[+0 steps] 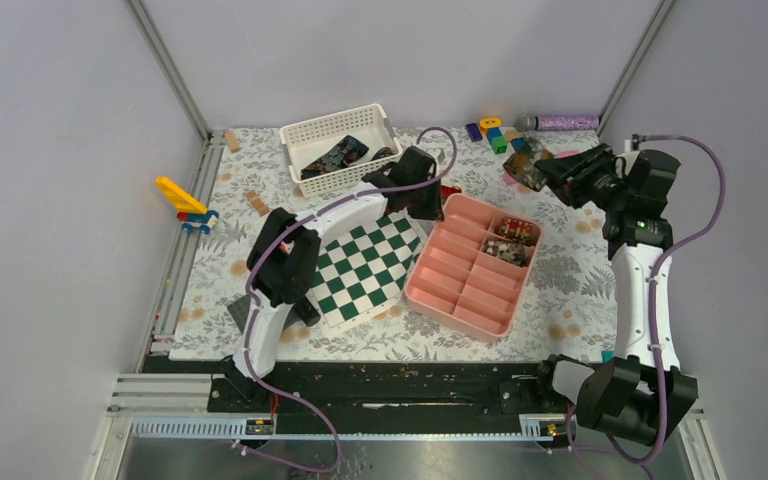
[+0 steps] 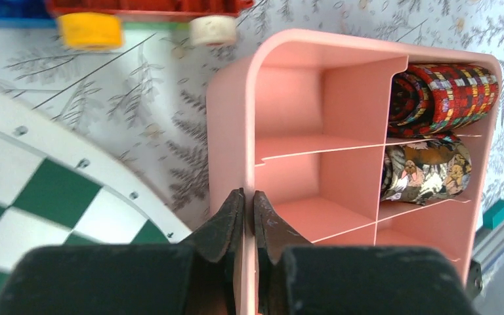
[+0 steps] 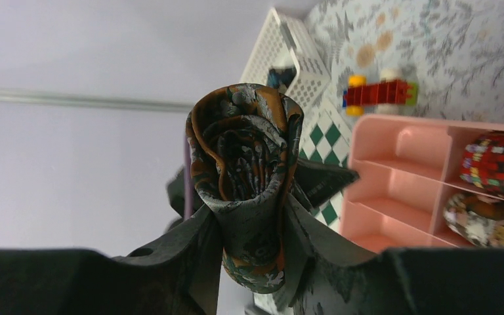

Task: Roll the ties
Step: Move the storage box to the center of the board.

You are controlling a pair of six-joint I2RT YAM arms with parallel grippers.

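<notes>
The right gripper (image 3: 252,223) is clenching a rolled tie (image 3: 246,151), a grey-green and rust floral coil standing upright between its fingers. It is holding the coil above the far right corner of the table (image 1: 560,290), apart from the pink tray (image 2: 289,98).

The left gripper (image 2: 249,210) is pinching the tray's wall at its far left corner, its jaws drawn nearly together on the thin rim.

Two finished coils are lying in neighbouring compartments along the tray's far right side: a red mosaic tie (image 2: 443,95) in the corner cell and a tan patterned tie (image 2: 426,172) in the next one.

Loose dark ties (image 1: 337,155) are resting in the white basket (image 1: 305,130) at the back. A green chessboard (image 1: 360,270) is lying just left of the tray, under the left arm.
</notes>
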